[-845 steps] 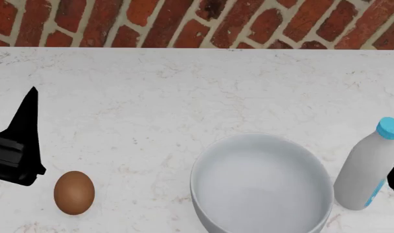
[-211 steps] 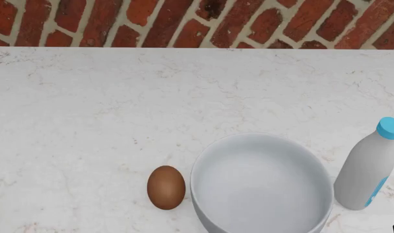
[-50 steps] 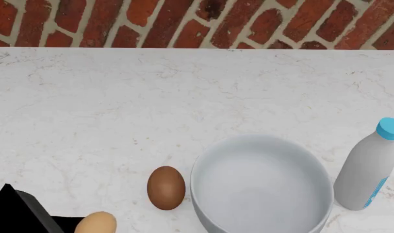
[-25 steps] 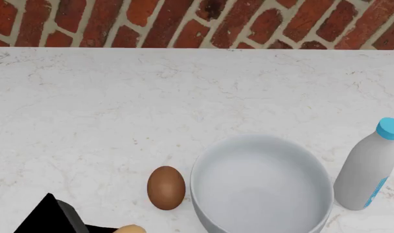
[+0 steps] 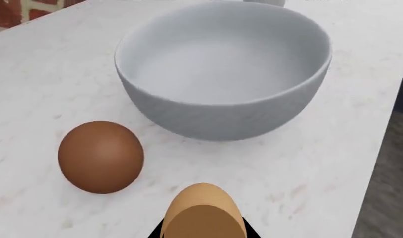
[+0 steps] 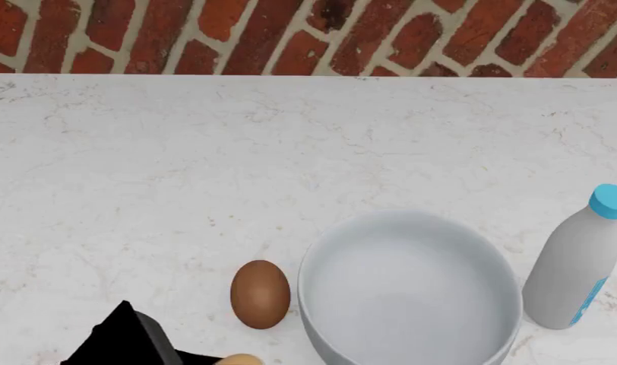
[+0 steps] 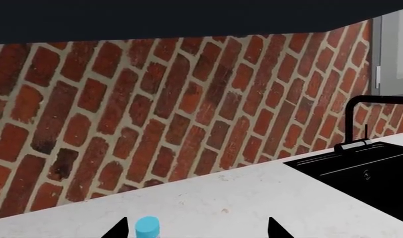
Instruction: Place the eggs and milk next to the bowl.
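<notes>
Fingertips of the left gripper are closed on a tan egg just beside the brown egg. Right gripper fingers stand apart. Beside the bowl, the brown egg lies on one side, the milk upright opposite.

A: Lighting condition?

B: Even, diffuse, bright. No single source is evident. The bench renders near-white without blown highlights.

A: Shadows?

B: Faint only. Soft contact shading appears under the bowl and the brown egg in the left wrist view. No hard cast shadows.

A: Glare or blur?

B: No glare or motion blur. All views are sharp to the edges, without lens distortion. The right wrist view is dark along its upper band.
</notes>
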{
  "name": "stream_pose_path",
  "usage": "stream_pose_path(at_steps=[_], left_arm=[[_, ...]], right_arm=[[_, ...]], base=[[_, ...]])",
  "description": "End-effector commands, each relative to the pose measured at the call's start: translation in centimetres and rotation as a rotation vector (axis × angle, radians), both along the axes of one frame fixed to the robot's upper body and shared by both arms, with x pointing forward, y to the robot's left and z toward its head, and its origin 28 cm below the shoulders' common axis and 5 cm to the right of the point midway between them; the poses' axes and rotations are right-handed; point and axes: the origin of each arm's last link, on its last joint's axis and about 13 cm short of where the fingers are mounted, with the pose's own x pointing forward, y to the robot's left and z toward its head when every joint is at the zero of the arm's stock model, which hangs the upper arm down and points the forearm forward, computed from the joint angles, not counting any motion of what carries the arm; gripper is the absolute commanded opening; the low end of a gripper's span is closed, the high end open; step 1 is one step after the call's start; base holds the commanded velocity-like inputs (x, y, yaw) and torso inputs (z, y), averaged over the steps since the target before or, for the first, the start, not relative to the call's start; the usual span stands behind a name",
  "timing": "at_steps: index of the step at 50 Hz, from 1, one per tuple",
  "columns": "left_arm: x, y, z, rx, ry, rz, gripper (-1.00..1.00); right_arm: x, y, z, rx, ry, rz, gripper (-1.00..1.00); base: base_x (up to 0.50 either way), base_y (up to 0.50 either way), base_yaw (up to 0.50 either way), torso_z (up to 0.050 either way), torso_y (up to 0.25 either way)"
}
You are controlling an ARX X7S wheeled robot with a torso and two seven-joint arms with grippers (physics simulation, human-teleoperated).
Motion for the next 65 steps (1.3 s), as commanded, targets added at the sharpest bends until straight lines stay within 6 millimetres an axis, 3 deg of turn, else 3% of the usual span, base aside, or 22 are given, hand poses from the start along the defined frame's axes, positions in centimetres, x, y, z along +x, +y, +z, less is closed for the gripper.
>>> stream_pose_path(at_steps=[1, 65], left_arm=[[0.5, -0.8, -0.1, -0.005, 0.004, -0.017, -1.0], [2.2, -3.3, -1.4, -0.008, 0.034, -0.093, -1.0]], right_arm=[[0.0, -0.1, 0.0, 0.001, 0.0, -0.001, 1.0], [-0.1, -0.1, 0.4, -0.008, -0.001, -0.008, 1.0]], base=[[0.0, 0.0, 0.0, 0.0, 0.0], [0.0, 0.0, 0.0, 0.0, 0.0]])
